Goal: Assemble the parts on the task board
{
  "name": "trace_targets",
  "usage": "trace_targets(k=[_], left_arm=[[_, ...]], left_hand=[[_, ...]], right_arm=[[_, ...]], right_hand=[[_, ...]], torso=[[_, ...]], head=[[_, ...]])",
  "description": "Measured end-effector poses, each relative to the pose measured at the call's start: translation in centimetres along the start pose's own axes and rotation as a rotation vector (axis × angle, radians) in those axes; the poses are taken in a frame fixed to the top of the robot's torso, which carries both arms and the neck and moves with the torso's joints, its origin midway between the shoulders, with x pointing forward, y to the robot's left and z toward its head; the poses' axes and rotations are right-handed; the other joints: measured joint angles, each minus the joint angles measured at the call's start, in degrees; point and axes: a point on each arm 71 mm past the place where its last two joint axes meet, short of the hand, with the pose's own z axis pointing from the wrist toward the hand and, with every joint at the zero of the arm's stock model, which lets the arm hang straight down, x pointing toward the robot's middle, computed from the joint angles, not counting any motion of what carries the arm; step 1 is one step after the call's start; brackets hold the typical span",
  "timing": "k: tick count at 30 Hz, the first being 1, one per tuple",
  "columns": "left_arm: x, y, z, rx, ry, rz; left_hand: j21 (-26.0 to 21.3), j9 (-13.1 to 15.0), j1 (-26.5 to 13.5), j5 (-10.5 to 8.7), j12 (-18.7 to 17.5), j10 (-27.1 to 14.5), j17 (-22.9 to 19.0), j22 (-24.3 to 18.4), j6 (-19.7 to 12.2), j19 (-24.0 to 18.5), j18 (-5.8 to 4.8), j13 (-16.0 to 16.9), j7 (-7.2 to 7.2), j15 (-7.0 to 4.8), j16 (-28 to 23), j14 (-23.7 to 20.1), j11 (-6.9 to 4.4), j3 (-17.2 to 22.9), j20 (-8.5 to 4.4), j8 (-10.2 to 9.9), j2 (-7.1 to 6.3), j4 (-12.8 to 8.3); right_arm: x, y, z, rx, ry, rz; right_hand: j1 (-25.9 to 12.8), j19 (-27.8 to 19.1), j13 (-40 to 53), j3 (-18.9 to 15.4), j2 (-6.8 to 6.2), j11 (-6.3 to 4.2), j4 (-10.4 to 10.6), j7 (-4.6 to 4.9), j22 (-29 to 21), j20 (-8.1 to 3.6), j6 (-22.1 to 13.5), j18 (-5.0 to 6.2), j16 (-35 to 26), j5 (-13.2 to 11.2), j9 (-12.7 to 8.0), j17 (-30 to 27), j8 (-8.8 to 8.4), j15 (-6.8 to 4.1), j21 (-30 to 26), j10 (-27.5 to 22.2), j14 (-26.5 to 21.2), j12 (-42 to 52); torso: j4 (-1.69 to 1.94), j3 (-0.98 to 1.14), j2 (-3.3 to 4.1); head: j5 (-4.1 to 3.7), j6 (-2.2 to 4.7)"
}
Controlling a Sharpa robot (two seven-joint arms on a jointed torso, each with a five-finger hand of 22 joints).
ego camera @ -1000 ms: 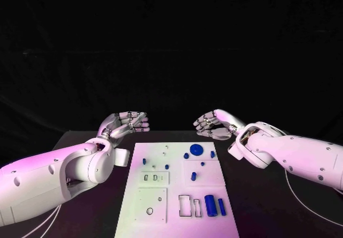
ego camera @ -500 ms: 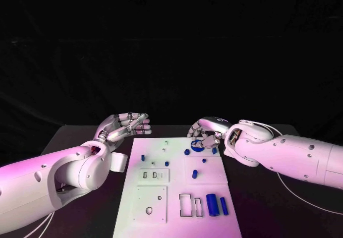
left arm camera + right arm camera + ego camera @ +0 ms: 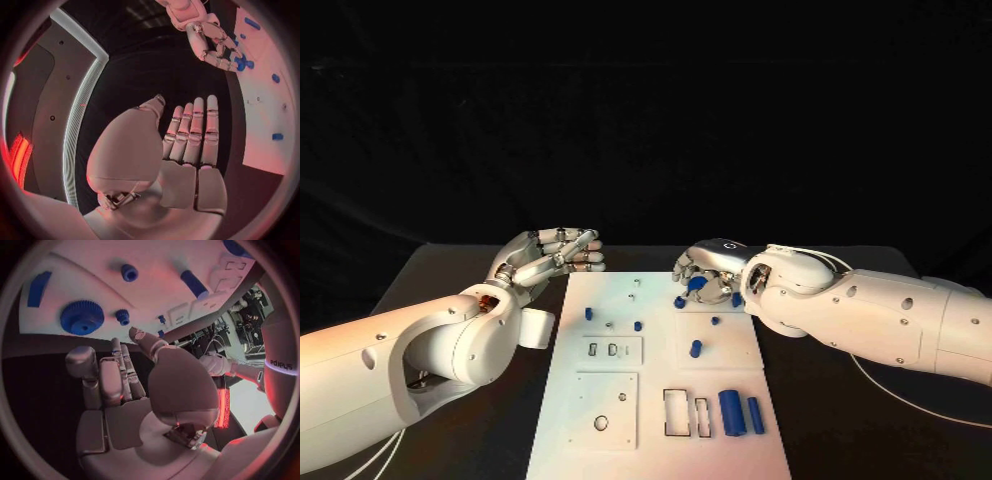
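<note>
The white task board point(image 3: 661, 400) lies lengthwise on the black table. A blue gear point(image 3: 694, 296) sits at its far right corner, partly hidden under my right hand point(image 3: 708, 272), which hovers over it with fingers bent down and nothing held. The right wrist view shows the gear point(image 3: 82, 317) just beyond the fingertips of the right hand point(image 3: 125, 390). From the left wrist view those fingertips come close to the gear point(image 3: 239, 62); I cannot tell whether they touch it. My left hand point(image 3: 553, 255) hangs beside the board's far left corner, its palm point(image 3: 187, 145) flat and holding nothing.
Small blue pegs point(image 3: 613, 322) stand on the board's far half, one more point(image 3: 695, 348) in the middle. A thick blue cylinder point(image 3: 730, 410) and a thinner one point(image 3: 754, 415) lie near the front right beside empty rectangular slots point(image 3: 674, 413). Bare black table flanks the board.
My right hand has moved left and down from beyond the board's corner to over the blue gear. The left hand has stayed where it was.
</note>
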Motion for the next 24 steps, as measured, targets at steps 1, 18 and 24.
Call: trace_targets(k=[1,18,24], left_arm=[[0.0,0.0,0.0,0.0,0.0,0.0],[-0.2,-0.4,0.0,0.0,0.006,0.001],[-0.2,-0.5,-0.1,-0.002,0.009,0.0]], left_hand=[[0.0,0.0,0.0,0.0,0.0,0.0,0.0,0.0,0.0,0.1,-0.02,0.0,0.0,0.0,0.0,0.0,0.0,0.0,-0.09,0.0,0.0,0.0],[0.0,0.0,-0.2,0.0,0.0,0.0,0.1,0.0,0.0,0.1,-0.11,0.0,0.0,0.0,0.0,0.0,0.0,0.0,-0.09,0.0,-0.23,0.0],[0.0,0.0,-0.2,0.0,-0.3,0.0,0.1,0.0,0.0,0.1,-0.13,0.0,-0.01,0.01,0.0,0.0,0.0,0.0,-0.09,0.0,-0.23,0.0]], right_arm=[[0.1,0.0,0.0,0.001,0.005,-0.004],[1.1,0.5,0.5,0.014,0.073,-0.056],[1.5,0.6,0.7,0.016,0.083,-0.06]], right_hand=[[-0.2,0.2,0.0,-0.2,-0.23,0.06,0.2,0.0,0.8,0.0,0.0,0.0,0.3,0.0,0.0,0.2,0.0,0.0,0.6,-0.4,0.0,0.0],[-0.5,0.2,0.2,-0.5,-0.45,-0.04,0.8,-0.2,2.7,0.0,-0.2,0.01,1.7,0.0,0.6,1.4,0.0,0.21,1.9,-1.6,0.2,0.0],[0.0,0.4,0.3,-0.2,0.03,-0.03,1.1,-0.4,3.8,0.21,0.4,0.02,2.2,0.0,0.8,1.9,0.0,0.21,2.6,-1.6,0.2,0.3]], torso=[[0.01,-0.01,0.06],[0.09,0.0,0.62],[0.1,0.07,0.74]], head=[[0.01,-0.07],[0.33,-0.55],[0.42,-0.69]])
